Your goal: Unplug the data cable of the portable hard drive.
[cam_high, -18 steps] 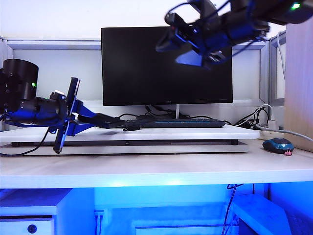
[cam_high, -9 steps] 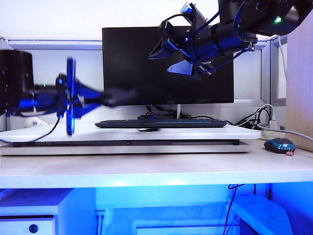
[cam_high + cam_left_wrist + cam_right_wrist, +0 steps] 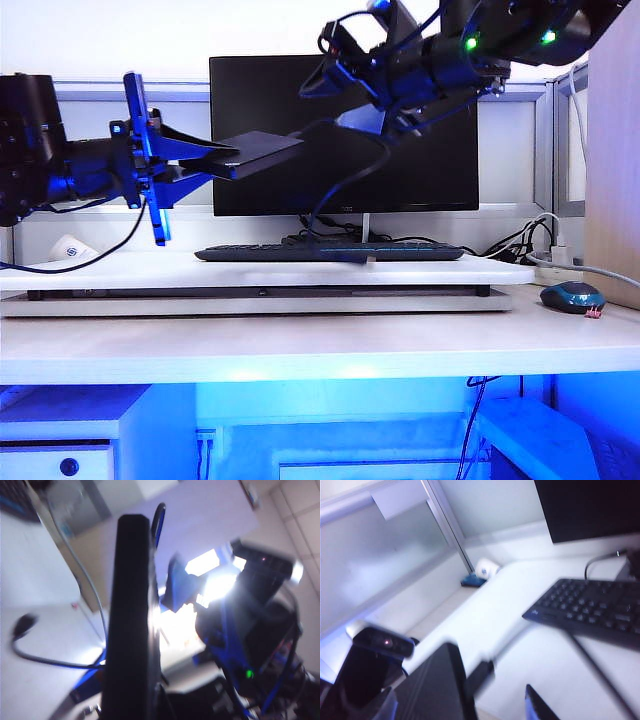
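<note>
The portable hard drive (image 3: pixel 262 150), a flat black slab, hangs level in front of the monitor with my left gripper (image 3: pixel 222 160) shut on its left end. In the left wrist view the drive (image 3: pixel 131 620) shows edge-on. The thin black data cable (image 3: pixel 352 175) is plugged into the drive's right end and loops down to the desk by the keyboard. Its cord (image 3: pixel 159 517) leaves the far end of the drive. My right gripper (image 3: pixel 345 98) is open, just up and right of that end. In its wrist view the drive (image 3: pixel 432 692) and cable plug (image 3: pixel 481 674) lie between the spread fingers (image 3: pixel 537 706).
A black monitor (image 3: pixel 400 170) stands behind the arms. A long black keyboard (image 3: pixel 330 252) lies on the white raised board (image 3: pixel 250 280). A blue mouse (image 3: pixel 570 296) and pale cords sit at the right. A small white object (image 3: pixel 68 250) rests at the back left.
My left arm has lifted the hard drive from the board to monitor height and turned it level. My right gripper has moved slightly to the left, closer to the drive's cable end.
</note>
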Motion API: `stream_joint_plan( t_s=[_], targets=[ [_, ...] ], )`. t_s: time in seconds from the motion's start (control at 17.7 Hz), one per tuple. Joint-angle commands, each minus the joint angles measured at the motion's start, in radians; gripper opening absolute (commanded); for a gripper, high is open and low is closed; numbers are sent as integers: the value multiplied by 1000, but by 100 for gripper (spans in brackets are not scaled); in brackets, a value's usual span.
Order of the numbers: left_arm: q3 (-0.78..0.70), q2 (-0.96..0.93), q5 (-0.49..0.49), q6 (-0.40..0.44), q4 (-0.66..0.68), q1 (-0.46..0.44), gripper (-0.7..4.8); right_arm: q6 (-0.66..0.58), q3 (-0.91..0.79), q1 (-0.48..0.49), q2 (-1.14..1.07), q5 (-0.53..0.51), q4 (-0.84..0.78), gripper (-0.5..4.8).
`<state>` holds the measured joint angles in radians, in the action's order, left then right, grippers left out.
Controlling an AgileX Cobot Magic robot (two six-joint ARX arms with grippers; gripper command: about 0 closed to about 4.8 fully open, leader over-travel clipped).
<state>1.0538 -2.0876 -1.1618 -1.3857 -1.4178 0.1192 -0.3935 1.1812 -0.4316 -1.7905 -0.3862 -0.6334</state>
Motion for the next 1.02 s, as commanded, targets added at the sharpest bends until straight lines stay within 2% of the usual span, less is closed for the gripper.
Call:
stream_joint_plan(
  t_s=[0.06, 0.34, 0.4, 0.45, 0.57, 0.73, 0.85, 1.02],
  targets=[
    [3, 14, -9, 2, -37, 19, -6, -4, 20, -1, -1, -16, 12, 334],
    [17, 50, -4, 2, -37, 67, -6, -40, 22, -1, -27, -36, -2, 333],
    [17, 50, -2, 1, -37, 71, -6, -52, 22, -1, -27, -35, -16, 292],
    [17, 50, -3, 1, -37, 71, -6, -52, 22, -1, -27, -35, -16, 275],
    [17, 50, -3, 1, -37, 71, -6, -52, 22, -1, -27, -35, -18, 182],
    [17, 50, -3, 1, -37, 71, -6, -52, 22, -1, -27, -35, -22, 89],
    [17, 51, -5, 1, -37, 71, -6, -52, 22, -1, -27, -35, -23, -7],
    [17, 51, -6, 1, -37, 71, -6, -51, 22, -1, -27, -29, -23, -7]
  ],
)
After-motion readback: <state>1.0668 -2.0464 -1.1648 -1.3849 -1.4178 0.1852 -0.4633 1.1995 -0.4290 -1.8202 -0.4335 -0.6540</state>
